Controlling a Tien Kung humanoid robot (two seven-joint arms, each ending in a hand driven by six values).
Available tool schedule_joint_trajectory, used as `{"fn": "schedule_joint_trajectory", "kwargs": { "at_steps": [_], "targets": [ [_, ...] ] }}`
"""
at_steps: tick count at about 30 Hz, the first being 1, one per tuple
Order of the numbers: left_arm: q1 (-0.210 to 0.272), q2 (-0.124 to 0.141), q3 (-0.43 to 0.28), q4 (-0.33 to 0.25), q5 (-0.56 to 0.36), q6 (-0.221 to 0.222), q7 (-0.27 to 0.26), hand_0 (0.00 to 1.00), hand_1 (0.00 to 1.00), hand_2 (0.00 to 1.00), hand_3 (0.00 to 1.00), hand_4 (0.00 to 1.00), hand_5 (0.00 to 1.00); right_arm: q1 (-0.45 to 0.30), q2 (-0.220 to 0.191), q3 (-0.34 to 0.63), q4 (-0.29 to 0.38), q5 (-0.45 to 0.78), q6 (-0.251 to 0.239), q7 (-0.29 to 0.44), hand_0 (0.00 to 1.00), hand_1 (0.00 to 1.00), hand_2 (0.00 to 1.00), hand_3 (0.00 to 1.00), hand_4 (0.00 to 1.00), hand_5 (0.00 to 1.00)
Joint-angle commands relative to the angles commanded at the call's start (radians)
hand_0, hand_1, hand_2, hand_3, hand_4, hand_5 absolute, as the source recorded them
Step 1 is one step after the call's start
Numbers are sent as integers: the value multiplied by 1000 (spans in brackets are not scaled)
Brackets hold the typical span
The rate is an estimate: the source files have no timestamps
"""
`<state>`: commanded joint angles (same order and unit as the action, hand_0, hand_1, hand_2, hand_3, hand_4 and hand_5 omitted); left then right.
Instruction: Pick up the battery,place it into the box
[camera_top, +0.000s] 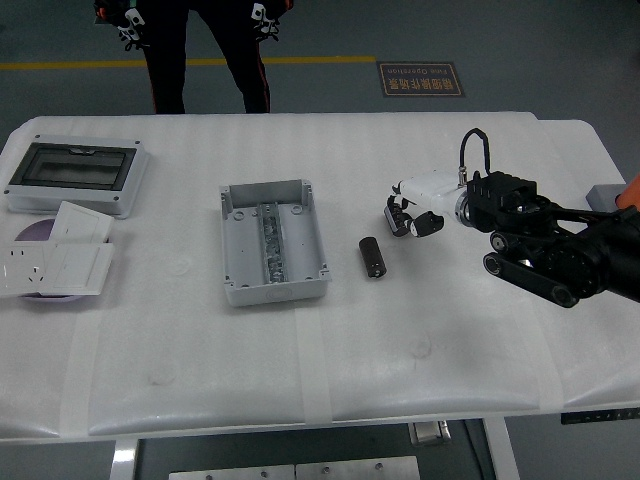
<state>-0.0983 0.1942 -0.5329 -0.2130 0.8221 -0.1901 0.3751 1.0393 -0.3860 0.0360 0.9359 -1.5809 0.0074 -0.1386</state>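
A dark cylindrical battery lies on the white table, just right of the open grey box. My right hand, white with dark fingertips, hovers to the upper right of the battery, a short gap away. Its fingers are loosely curled downward and hold nothing. The black right arm comes in from the right edge. The left arm does not show.
A grey enclosure with a dark window sits at the far left, with white switch plates in front of it. A person in dark trousers stands beyond the table's far edge. A grey object peeks in at the right edge.
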Motion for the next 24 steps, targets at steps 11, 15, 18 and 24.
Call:
{"fn": "schedule_joint_trajectory", "kwargs": {
  "at_steps": [11,15,18,24],
  "targets": [
    [0,2,-2,-1,7,-3,3,552,655,574,553,444,446,0,-6,-9,6,6,14,-17,940,798,998,998,831,275],
    [0,0,1,-1,4,-2,2,551,655,573,552,443,445,1,-8,-16,7,12,4,-21,957,807,998,998,853,288],
    [0,0,2,-1,3,-2,1,551,655,573,552,443,445,1,-5,-14,4,11,7,-23,957,807,998,998,853,288],
    [-5,0,-2,-2,9,0,1,551,655,572,551,443,445,-6,17,16,-28,-17,43,-19,958,809,998,998,871,306]
  ]
}}
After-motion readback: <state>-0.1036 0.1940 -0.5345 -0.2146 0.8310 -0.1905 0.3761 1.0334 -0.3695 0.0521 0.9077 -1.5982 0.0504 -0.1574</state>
